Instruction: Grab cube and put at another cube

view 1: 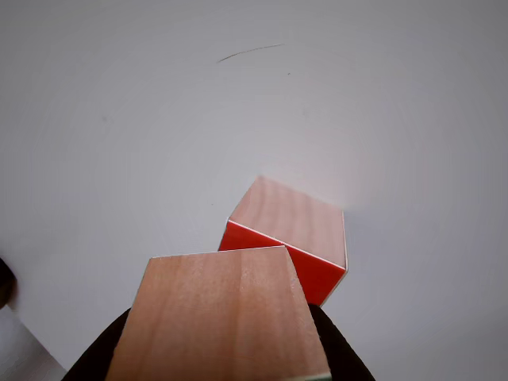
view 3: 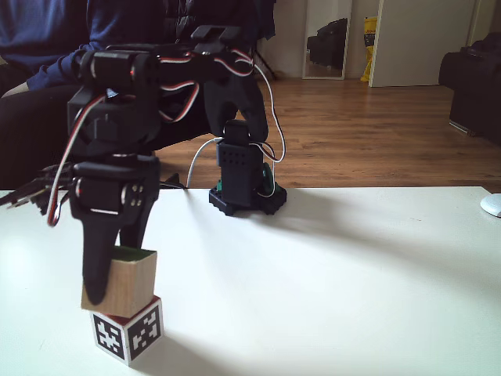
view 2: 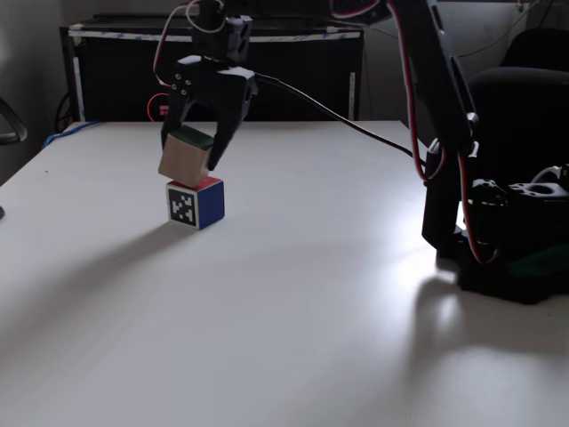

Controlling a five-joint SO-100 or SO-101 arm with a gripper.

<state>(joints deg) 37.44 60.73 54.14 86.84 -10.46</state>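
Tool [view 2: 199, 157] clamped on green-faced cube [view 2: 184, 161], tilted, its lower edge touching top of red-faced cube [view 2: 196, 203] on white surface [view 2: 293, 294].

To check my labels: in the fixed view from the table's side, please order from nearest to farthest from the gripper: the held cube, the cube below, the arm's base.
1. The cube, between the gripper fingers.
2. Another cube, directly beneath.
3. The arm's base, far right.

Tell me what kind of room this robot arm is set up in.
Likely a home living room: a white table stands on a wooden floor, with a dark sofa, a leaning mirror and a seated person behind.
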